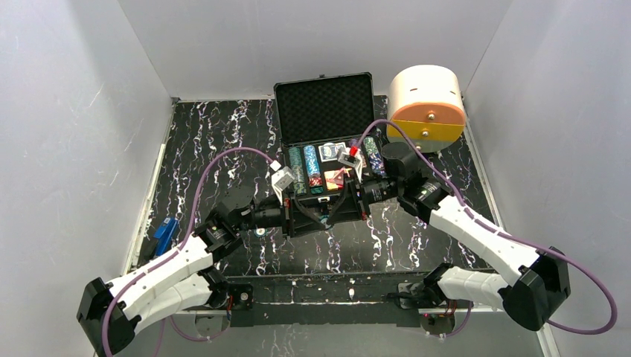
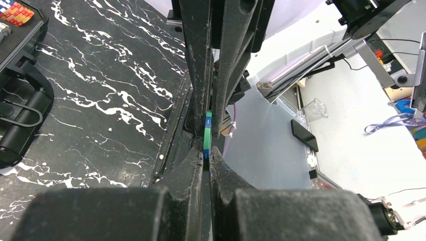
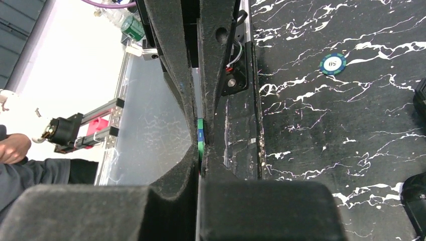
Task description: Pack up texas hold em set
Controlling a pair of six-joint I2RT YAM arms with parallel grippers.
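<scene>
The black briefcase (image 1: 324,106) lies open at the back of the table, with rows of poker chips (image 1: 312,169) and card decks in its foam tray. Just in front of it my two grippers meet tip to tip. A green-and-blue poker chip (image 2: 208,131) stands edge-on between them. My left gripper (image 2: 208,152) is shut on the chip's near edge. From the other side, my right gripper (image 3: 201,150) is shut on the same chip (image 3: 200,136). Another green chip (image 3: 333,63) lies flat on the table.
A white-and-orange cylindrical box (image 1: 426,108) stands at the back right, close to the case. A small blue tool (image 1: 165,236) lies at the table's left edge. The case handle (image 2: 22,118) points toward the front of the table. White walls enclose the table.
</scene>
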